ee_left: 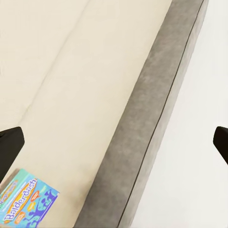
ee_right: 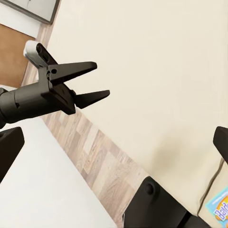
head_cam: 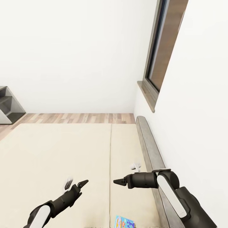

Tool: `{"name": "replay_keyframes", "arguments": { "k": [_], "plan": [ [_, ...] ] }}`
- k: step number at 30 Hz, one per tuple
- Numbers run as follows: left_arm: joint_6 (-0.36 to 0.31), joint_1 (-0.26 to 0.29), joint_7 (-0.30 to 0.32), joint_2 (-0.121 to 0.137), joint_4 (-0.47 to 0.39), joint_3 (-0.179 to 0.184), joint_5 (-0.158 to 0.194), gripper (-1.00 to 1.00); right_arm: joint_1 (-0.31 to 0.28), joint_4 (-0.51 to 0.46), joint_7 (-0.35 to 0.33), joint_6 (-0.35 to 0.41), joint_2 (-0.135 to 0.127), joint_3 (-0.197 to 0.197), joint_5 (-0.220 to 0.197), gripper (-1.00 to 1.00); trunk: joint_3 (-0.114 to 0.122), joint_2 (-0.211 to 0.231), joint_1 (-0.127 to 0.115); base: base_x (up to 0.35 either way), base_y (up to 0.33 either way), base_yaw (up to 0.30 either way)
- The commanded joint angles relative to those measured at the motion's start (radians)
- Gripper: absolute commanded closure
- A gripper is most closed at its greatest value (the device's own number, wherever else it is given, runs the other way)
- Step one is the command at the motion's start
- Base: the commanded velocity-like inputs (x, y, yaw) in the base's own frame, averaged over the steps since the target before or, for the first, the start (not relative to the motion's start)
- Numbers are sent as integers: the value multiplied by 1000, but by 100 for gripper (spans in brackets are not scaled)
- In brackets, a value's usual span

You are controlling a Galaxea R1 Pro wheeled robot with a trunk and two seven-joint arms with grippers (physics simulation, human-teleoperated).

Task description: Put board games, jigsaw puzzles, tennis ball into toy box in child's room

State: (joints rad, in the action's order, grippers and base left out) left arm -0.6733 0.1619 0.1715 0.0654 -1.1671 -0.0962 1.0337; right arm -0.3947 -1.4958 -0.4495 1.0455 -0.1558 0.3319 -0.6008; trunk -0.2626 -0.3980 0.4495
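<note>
One board game, a blue box with cartoon lettering, lies flat on the beige bed near the grey headboard, at the lower edge of the head view. The left wrist view shows it as the board game, and a corner of the board game also appears in the right wrist view. My left gripper hovers open over the mattress, its left gripper fingers apart and empty. My right gripper faces it a short way off, also open and empty. Both hang beyond the box.
The headboard runs along the white wall on the right, under a dark-framed window. A strip of wood-plank floor lies beyond the bed. A grey shelf unit stands at the far left.
</note>
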Motion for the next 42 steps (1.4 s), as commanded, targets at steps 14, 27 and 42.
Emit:
{"name": "replay_keyframes", "arguments": {
  "k": [14,27,42],
  "plan": [
    [-6,2,-1,-2,3,-2,0,-100,-1,-1,-8,2,-1,-1,9,-100,-25,-2,0,0,0,0],
    [-6,2,-5,-3,10,-2,0,-100,-1,0,-9,2,-2,-1,8,-100,-46,-2,0,0,0,0],
    [-6,2,-8,-2,13,-2,0,-100,-1,0,-9,2,-2,-1,8,-100,-70,-2,0,0,0,0]
  ]
}}
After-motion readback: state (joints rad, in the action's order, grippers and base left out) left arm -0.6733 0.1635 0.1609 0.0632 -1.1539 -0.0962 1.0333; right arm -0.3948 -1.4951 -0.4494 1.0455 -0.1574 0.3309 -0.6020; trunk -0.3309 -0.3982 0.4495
